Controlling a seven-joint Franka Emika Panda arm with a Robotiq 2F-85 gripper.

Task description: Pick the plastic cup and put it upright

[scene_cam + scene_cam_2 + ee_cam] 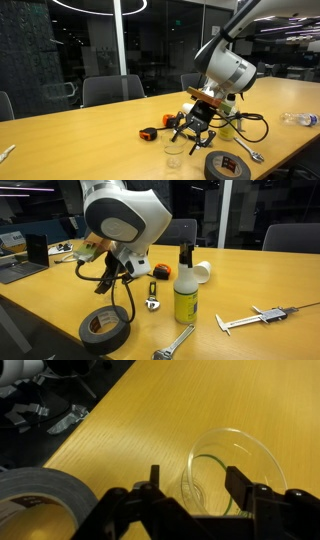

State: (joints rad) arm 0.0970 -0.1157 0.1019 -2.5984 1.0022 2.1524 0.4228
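Progress seems nearly complete: the plastic cup [228,460] stands upright on the counter [150,420] below the hand [197,480], fingers [240,482] apart; only withdrawal remains.

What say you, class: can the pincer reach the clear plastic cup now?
Probably yes: in the wrist view the open pincer hangs close over the plastic cup, nothing between; the tape roll lies aside.

Wrist view: fingers [238,482] mask the plastic cup [250,452] near rim, tape roll [40,500] cropped bottom-left, clutter [35,410] top-left too blurred to name; in an exterior view tape roll [228,165] at the bench [80,135] near edge is clipped, and in an exterior view the arm [125,220] blocks the cup.
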